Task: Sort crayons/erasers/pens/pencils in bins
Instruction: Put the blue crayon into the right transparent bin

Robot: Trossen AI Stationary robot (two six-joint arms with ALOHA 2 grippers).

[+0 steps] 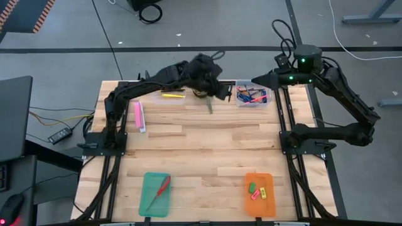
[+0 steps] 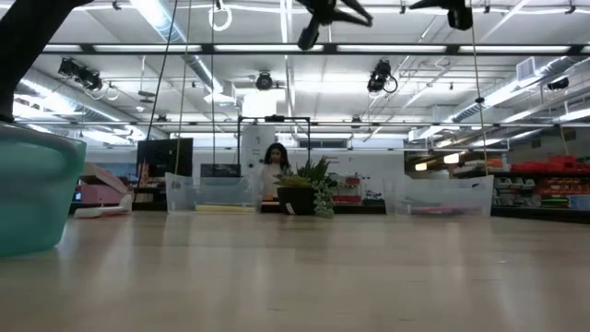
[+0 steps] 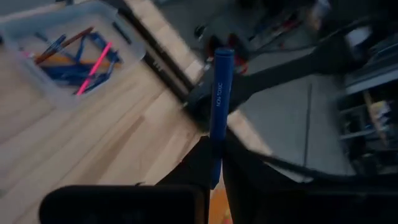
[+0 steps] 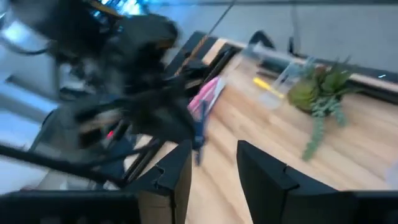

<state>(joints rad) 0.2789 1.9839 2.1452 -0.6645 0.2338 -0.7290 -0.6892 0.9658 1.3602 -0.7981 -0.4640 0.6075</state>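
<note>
Desk (image 1: 201, 150) centre lies open between the rear row and the front trays. Along the rear edge, the potted plant (image 1: 201, 93), clear tub (image 1: 252, 95) and left arm (image 1: 151, 85) crowd passage; long pink box (image 1: 139, 116) obstructs left side

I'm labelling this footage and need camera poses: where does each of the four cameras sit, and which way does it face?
High view: overhead, looking straight down at the table; both arms show.
Low view: at tabletop height, facing the room across the table; arm parts hang at top, potted plant far off.
Left wrist view: on the left arm, looking past the left pincer shut on a blue pen toward the clear bin of pens.
Right wrist view: on the right arm, past the open right pincer toward the left arm.
Shared: the right wrist and low views both see the plant.
</note>
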